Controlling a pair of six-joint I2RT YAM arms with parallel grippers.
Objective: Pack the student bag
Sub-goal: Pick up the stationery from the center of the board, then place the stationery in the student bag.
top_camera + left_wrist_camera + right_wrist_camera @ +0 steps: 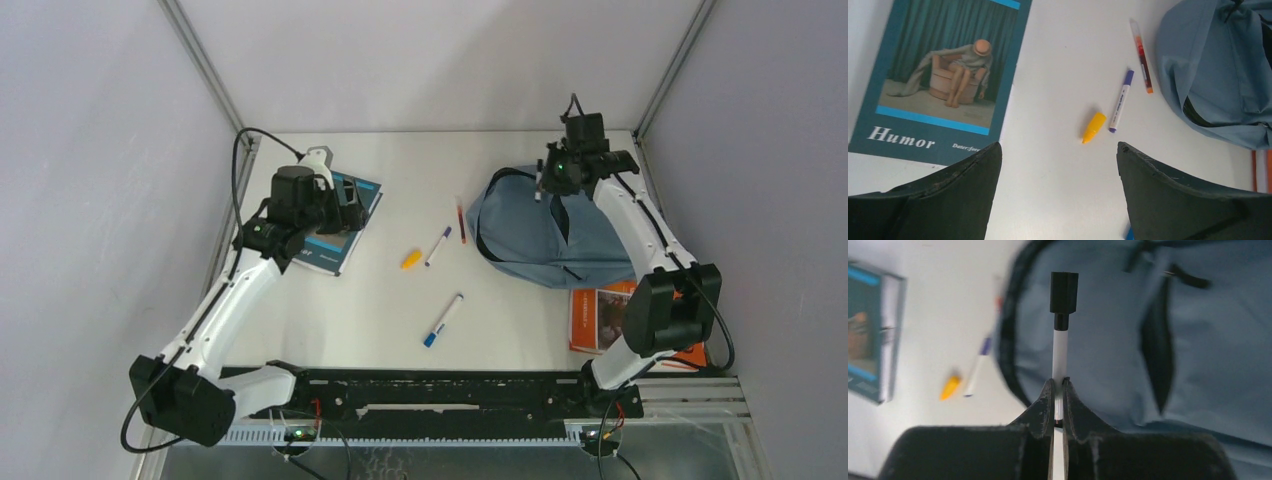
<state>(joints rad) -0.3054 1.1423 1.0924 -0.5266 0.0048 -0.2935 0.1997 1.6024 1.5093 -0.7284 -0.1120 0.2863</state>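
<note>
Now | right gripper (1058,386) pinches black-capped marker (1060,347), long axis straight ahead of claw | student bag (1208,390) directly beneath claw, right arm nearer | left gripper (1058,147) spread wide, bag well apart

The left arm (232,300) stretches forward from its base. Its black two-finger left gripper (1058,146) points downward, jaws spread wide with nothing between them. The right arm (640,225) arches up and forward. Its right gripper (1058,383) pinches a slim white marker pen with a black cap (1060,347), which juts out beyond the fingertips.
</note>
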